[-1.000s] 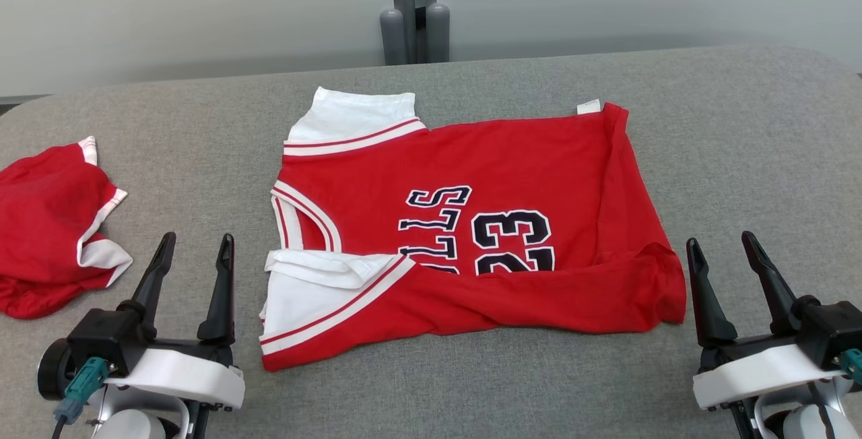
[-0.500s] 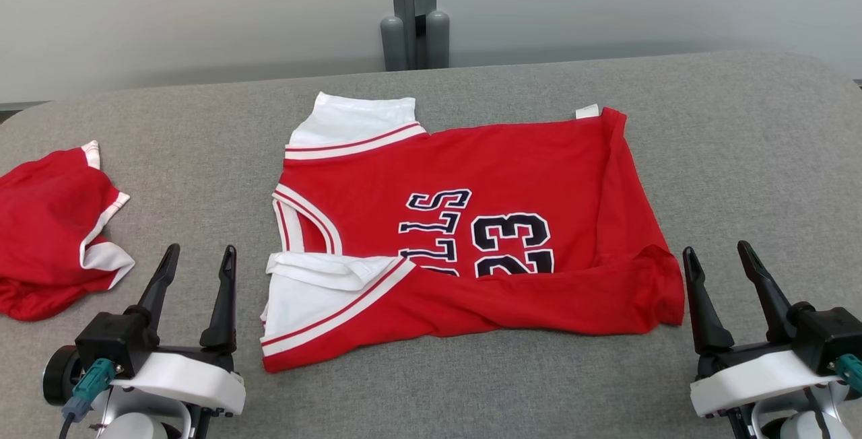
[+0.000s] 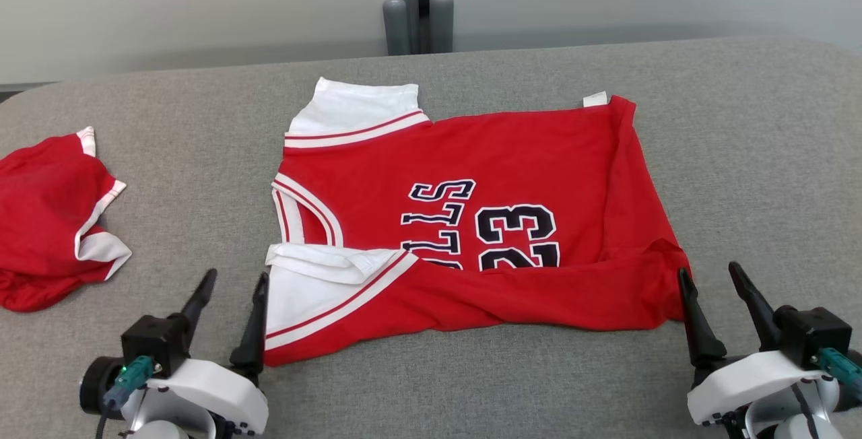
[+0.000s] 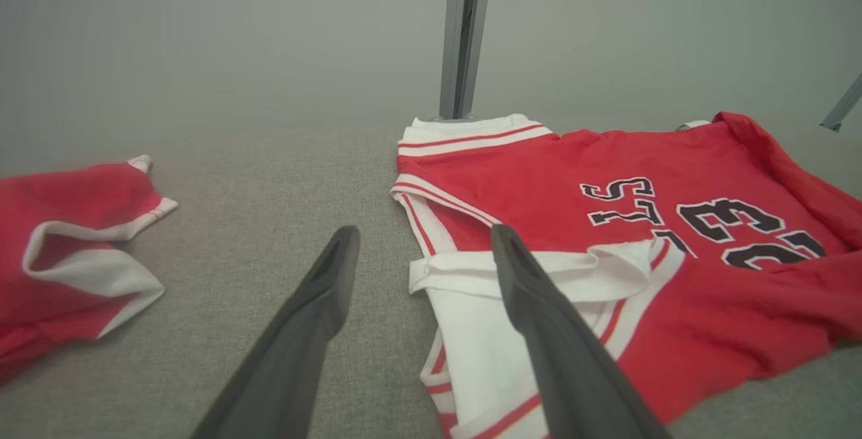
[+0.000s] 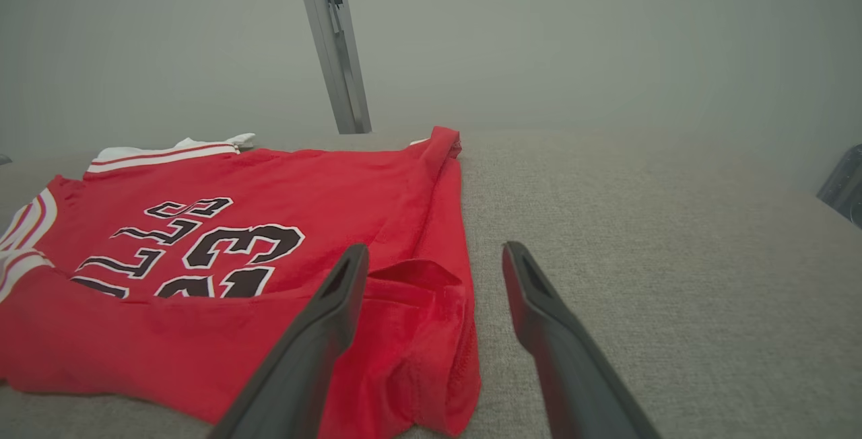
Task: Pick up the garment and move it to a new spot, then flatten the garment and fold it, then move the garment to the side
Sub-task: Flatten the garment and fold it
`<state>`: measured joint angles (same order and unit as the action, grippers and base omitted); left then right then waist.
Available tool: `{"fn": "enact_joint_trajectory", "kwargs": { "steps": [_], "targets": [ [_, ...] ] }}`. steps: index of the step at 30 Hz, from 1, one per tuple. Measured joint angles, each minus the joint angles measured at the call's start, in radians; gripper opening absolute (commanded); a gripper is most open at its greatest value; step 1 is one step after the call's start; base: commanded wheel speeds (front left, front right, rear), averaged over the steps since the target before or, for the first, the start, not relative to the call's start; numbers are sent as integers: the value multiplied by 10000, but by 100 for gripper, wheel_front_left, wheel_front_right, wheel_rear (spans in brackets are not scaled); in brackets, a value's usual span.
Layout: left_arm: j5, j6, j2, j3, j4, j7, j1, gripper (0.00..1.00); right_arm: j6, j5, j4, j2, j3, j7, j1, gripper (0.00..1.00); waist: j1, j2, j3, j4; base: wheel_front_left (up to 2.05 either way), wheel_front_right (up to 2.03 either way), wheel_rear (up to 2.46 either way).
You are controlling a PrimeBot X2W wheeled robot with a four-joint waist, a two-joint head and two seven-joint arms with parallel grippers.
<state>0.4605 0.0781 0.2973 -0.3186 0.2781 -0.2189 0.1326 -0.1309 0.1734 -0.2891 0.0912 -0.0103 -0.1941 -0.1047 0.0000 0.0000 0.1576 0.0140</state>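
on the table (image 3: 754,129) lie one jersey (image 3: 525,156), one crumpled garment (image 3: 40,223); left claw (image 3: 237,277) and right claw (image 3: 708,269) both apart.

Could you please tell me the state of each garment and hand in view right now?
jersey: spread on the table, near edge folded up over part of the print, not held.
second garment: crumpled at the table's left, not held.
left hand: open, empty, by the jersey's near left corner.
right hand: open, empty, by the jersey's near right corner.
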Motion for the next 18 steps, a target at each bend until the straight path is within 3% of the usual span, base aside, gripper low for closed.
{"fn": "enact_joint_trajectory", "kwargs": {
  "steps": [15, 16, 17, 18],
  "targets": [
    [1087, -951, -558, -504, 1664, 1392, 174, 100, 0, 571, -2955, -150, -336, 2, -1040, 100, 0, 0, 676, 82, 0, 0, 0],
    [1208, -988, -583, -487, 1710, 1498, 221, 86, 0, 673, -3081, -157, -389, 4, -1126, 100, 0, 0, 687, 85, 0, 0, 0],
    [1315, -1080, -594, -481, 1753, 1609, 252, 43, 0, 779, -3145, -161, -445, 4, -1176, 50, 0, 0, 693, 86, 0, 0, 0],
    [1315, -1080, -594, -481, 1753, 1609, 252, 0, 0, 779, -3145, -161, -445, 4, -1176, 28, 0, 0, 693, 86, 0, 0, 0]
  ]
}}
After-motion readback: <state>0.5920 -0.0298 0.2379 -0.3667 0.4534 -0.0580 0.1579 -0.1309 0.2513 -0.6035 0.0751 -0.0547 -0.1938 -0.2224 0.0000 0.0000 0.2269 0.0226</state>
